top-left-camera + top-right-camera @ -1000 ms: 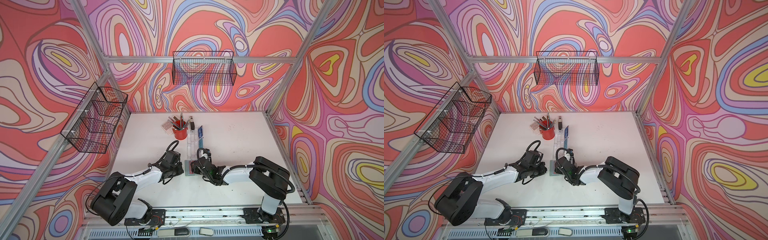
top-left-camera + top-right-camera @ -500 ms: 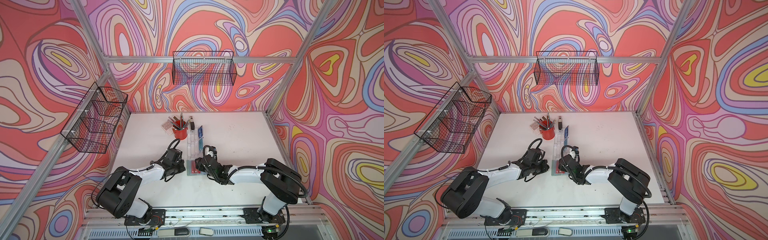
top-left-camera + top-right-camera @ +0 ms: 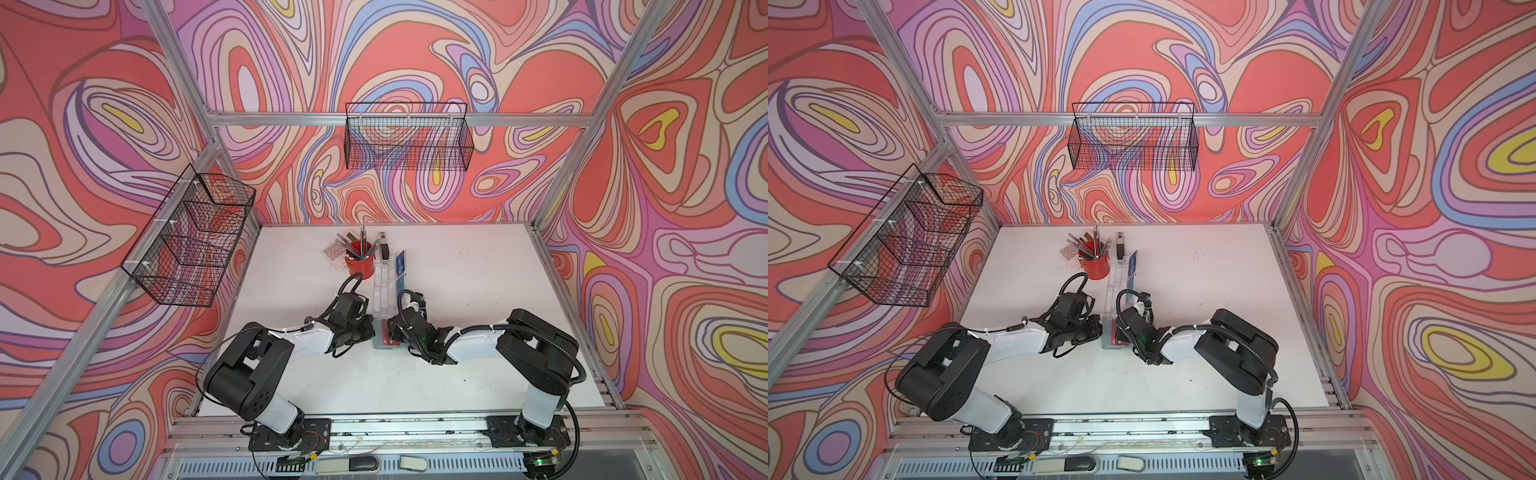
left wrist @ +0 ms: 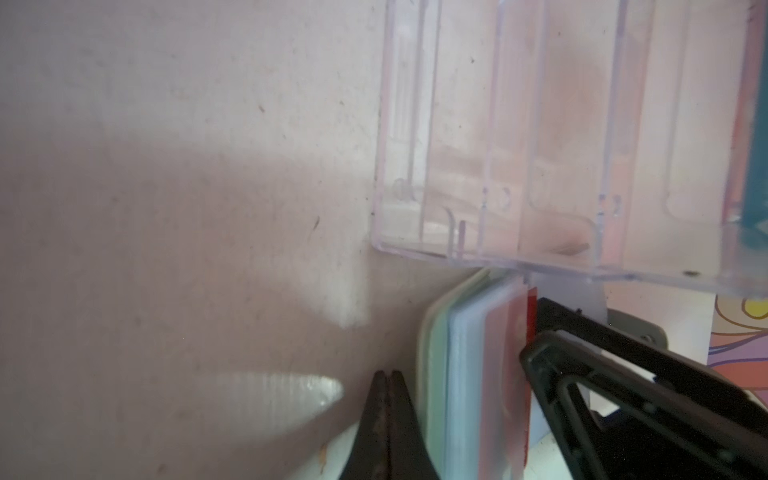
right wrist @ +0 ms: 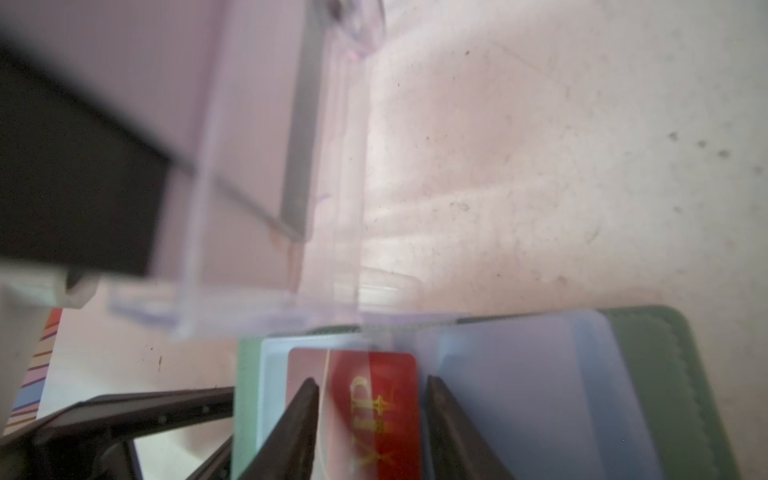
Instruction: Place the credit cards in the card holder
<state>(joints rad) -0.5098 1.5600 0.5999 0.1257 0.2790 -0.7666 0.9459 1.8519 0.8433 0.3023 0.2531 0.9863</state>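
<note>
Closed left hand (image 4: 389, 401) just beside card holder (image 4: 471, 374), clear stand (image 4: 540, 145) nearby

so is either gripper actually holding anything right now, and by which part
Nothing is clearly held. The right gripper stands open astride the red card lying on the card holder. The left gripper is shut beside the holder, with nothing between its fingers.

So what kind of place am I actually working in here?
Most likely a robot data-collection cell dressed as a desk: an aluminium frame with swirl-printed walls, a left arm and right arm bolted to a front rail, and a white table carrying a red pen cup.
</note>
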